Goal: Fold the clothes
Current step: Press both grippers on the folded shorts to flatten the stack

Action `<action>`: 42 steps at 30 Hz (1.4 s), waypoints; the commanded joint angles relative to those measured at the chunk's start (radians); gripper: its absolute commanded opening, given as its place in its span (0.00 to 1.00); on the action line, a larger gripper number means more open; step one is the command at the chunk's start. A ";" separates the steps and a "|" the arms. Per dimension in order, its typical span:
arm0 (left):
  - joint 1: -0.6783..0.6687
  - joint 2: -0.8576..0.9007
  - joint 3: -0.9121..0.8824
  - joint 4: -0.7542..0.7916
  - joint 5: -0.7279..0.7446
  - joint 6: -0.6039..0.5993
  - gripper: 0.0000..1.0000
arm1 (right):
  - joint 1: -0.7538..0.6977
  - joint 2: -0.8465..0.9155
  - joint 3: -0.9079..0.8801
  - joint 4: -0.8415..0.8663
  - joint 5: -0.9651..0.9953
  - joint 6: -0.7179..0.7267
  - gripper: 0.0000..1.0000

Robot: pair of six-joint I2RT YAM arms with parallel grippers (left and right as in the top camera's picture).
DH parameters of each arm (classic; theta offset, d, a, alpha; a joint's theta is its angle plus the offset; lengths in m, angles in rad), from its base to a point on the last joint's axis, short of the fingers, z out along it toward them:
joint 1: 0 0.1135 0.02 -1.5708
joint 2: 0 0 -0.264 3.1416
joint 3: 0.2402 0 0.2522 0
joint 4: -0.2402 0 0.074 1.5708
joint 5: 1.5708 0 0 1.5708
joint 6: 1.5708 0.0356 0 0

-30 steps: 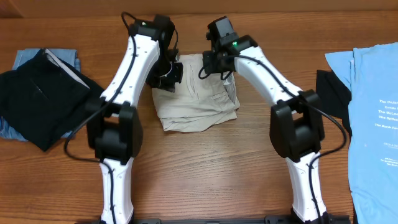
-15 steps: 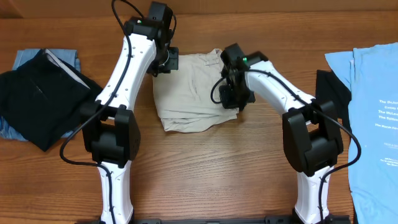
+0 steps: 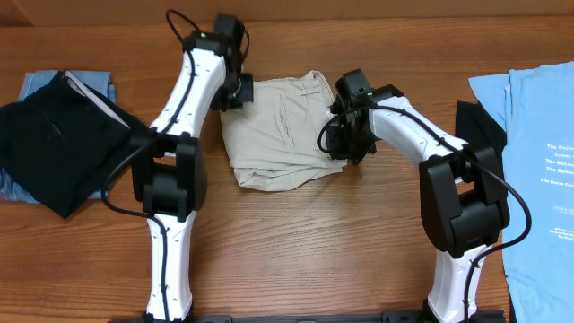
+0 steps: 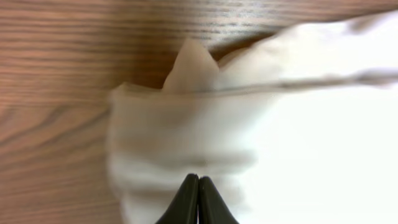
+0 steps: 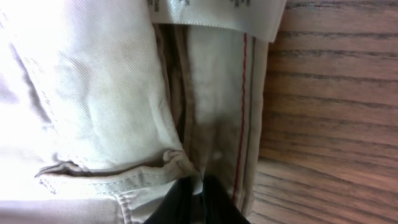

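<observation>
Beige shorts [image 3: 278, 135] lie partly folded on the wooden table between my arms. My left gripper [image 3: 238, 90] is at their upper left corner. In the left wrist view its tips [image 4: 198, 177] are shut tight over the blurred beige cloth [image 4: 186, 124], with no cloth showing between them. My right gripper [image 3: 345, 144] is at the shorts' right edge. In the right wrist view its fingers [image 5: 200, 183] are shut on a fold of the shorts [image 5: 93, 93] near the waistband seam, beside a white label [image 5: 211, 15].
A black garment [image 3: 54, 144] lies on a blue one [image 3: 40, 82] at the far left. A light-blue T-shirt [image 3: 543, 161] lies at the right edge, over a dark garment [image 3: 480, 135]. Bare wood fills the front of the table.
My right gripper moved from the shorts' top edge down to their right edge. My left gripper moved up to the upper left corner. The shorts lie about as spread out as before.
</observation>
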 commanded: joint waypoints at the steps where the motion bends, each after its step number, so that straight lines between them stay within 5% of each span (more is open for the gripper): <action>1: 0.003 -0.171 0.152 -0.165 0.045 -0.048 0.04 | -0.040 0.044 -0.052 -0.016 0.143 0.003 0.11; 9: -0.095 -0.192 -0.006 -0.421 0.082 -0.028 0.04 | -0.040 0.045 -0.052 -0.014 0.133 0.003 0.13; 21: -0.144 -0.191 -0.676 0.021 0.093 -0.095 0.04 | -0.040 0.044 -0.052 -0.015 0.118 0.003 0.13; 29: -0.144 -0.280 -0.483 -0.023 0.142 -0.090 0.04 | -0.040 0.044 -0.052 -0.012 0.118 0.003 0.13; 32: -0.144 -0.321 -0.431 -0.003 0.135 -0.090 0.31 | -0.040 0.045 -0.052 -0.012 0.118 0.003 0.15; 33: -0.144 -0.325 -0.430 0.010 0.135 -0.091 0.64 | -0.040 0.044 -0.052 -0.012 0.118 0.003 0.15; 35: -0.144 -0.324 -0.431 0.008 0.135 -0.090 0.93 | -0.040 0.045 -0.052 -0.013 0.118 0.003 0.16; 36: -0.144 -0.324 -0.431 0.009 0.135 -0.091 1.00 | -0.040 0.044 -0.052 -0.013 0.118 0.003 0.16; 42: -0.144 -0.324 -0.431 0.010 0.135 -0.091 1.00 | -0.040 0.044 -0.052 -0.011 0.118 0.003 0.19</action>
